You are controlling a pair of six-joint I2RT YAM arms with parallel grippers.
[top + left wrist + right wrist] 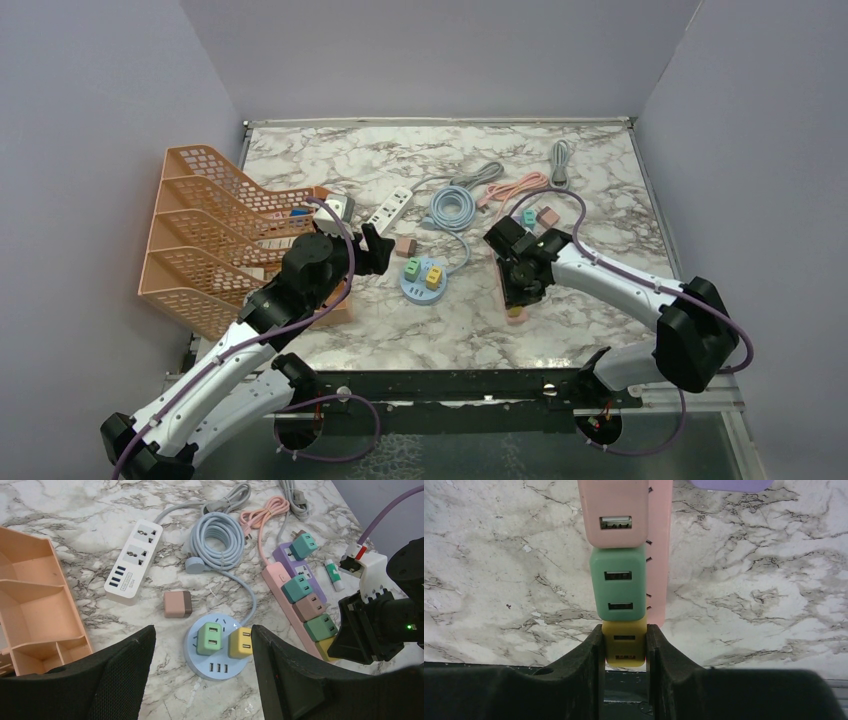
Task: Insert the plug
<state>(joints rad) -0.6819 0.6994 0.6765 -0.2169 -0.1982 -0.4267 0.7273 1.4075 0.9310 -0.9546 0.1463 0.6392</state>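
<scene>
I logged one small yellow plug (625,647), boxy, two USB ports facing up, standing at the near end of the long pink power strip (659,555), which lay flat, the plug's sides pinched by the right gripper (625,630).

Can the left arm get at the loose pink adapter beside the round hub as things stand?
Probably yes: the left gripper is open close by, and the pink adapter lies alone on the table, nothing over it.

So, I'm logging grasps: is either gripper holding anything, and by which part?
The right gripper pinches the yellow plug by its two side faces. The left gripper is open and holds nothing.
</scene>
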